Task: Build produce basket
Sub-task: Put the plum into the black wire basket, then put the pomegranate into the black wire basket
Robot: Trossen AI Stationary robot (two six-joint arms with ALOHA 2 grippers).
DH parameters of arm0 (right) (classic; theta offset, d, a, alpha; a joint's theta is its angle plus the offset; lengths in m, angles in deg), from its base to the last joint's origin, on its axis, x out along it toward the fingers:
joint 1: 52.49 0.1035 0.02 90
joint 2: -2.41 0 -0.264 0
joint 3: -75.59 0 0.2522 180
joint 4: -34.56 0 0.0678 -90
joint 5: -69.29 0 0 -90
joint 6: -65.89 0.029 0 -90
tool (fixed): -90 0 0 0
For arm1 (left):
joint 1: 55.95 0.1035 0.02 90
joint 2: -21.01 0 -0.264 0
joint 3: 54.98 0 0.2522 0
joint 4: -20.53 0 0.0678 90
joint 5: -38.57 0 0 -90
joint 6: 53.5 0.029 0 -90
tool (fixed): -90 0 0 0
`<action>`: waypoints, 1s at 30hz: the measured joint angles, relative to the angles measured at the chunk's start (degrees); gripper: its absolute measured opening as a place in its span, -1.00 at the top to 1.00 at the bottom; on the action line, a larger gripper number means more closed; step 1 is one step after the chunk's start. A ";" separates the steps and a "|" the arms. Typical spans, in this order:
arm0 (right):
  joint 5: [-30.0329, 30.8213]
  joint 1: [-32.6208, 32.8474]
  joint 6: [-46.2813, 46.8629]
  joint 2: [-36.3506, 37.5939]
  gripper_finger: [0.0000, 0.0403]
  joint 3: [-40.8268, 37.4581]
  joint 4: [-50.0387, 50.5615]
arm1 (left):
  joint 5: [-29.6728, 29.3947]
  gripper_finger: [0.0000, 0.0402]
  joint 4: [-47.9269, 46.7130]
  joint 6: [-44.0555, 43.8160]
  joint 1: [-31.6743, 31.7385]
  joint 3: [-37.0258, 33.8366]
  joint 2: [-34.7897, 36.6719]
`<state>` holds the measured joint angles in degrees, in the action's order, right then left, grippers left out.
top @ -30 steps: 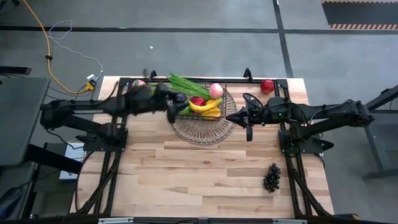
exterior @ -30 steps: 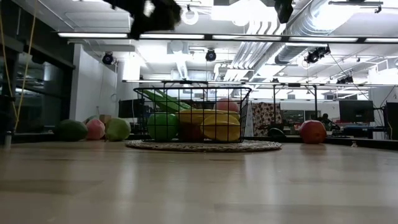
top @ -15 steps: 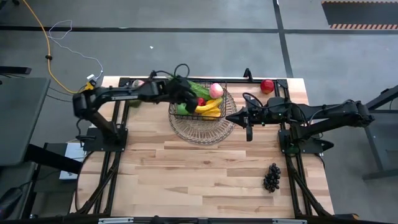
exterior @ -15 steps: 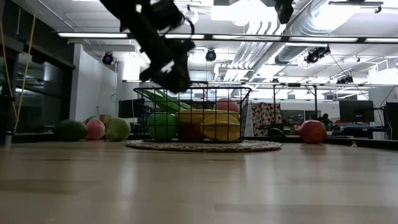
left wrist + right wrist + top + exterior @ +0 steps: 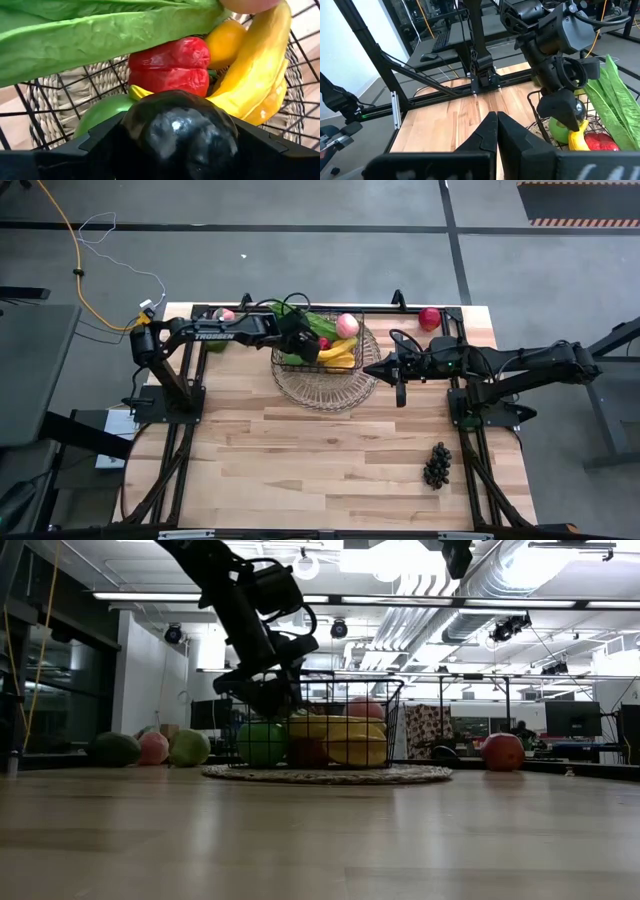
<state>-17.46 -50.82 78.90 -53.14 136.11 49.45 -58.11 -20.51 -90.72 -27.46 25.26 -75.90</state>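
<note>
The dark wire basket (image 5: 345, 332) stands on a round woven tray (image 5: 325, 388) at the table's far middle. It holds a yellow banana (image 5: 260, 65), a red fruit (image 5: 170, 65), a green apple (image 5: 100, 114) and a green leafy bunch (image 5: 100, 30). My left gripper (image 5: 300, 345) hangs over the basket's left end, shut on a dark plum (image 5: 180, 132). My right gripper (image 5: 385, 368) waits shut, just right of the basket. A red apple (image 5: 429, 318) and dark grapes (image 5: 437, 465) lie on the table. My left gripper pinches the dark plum between its two fingers (image 5: 102, 145), one on each of its round sides (image 5: 134, 131). The fingers slant down from the table's left. The plum (image 5: 577, 111) hangs clear, just above the green apple and the banana's end, at about the basket's rim.
A mango (image 5: 115, 748), a peach (image 5: 153, 747) and a green fruit (image 5: 188, 747) lie at the table's far left corner. The near half of the wooden table (image 5: 330, 470) holds only the grapes at its right.
My left gripper has swung toward the table's right, sunk and tipped its fingers downward, carrying the plum from above and left of the basket down to the rim at the basket's left end. My right gripper has kept still.
</note>
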 joint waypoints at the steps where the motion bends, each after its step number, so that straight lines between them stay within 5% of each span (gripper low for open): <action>1: 0.00 0.00 0.00 0.00 1.00 0.00 0.06 | 0.00 -0.43 0.12 1.04 0.00 0.00 0.02; 11: 0.00 -0.01 0.00 0.00 1.00 0.00 0.51 | 0.66 -0.48 0.36 3.35 -0.02 -0.02 0.13; 20: 0.00 -0.02 -0.02 0.00 1.00 0.00 1.36 | 1.50 -0.92 -0.03 6.85 0.00 0.32 1.46; 30: 0.18 -0.04 -1.51 0.00 1.00 0.00 1.24 | 9.63 -0.96 -3.07 10.44 1.94 9.57 4.90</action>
<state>-17.28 -50.87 77.39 -53.14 136.11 50.69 -48.48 -23.58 -80.28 -25.51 34.83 -71.00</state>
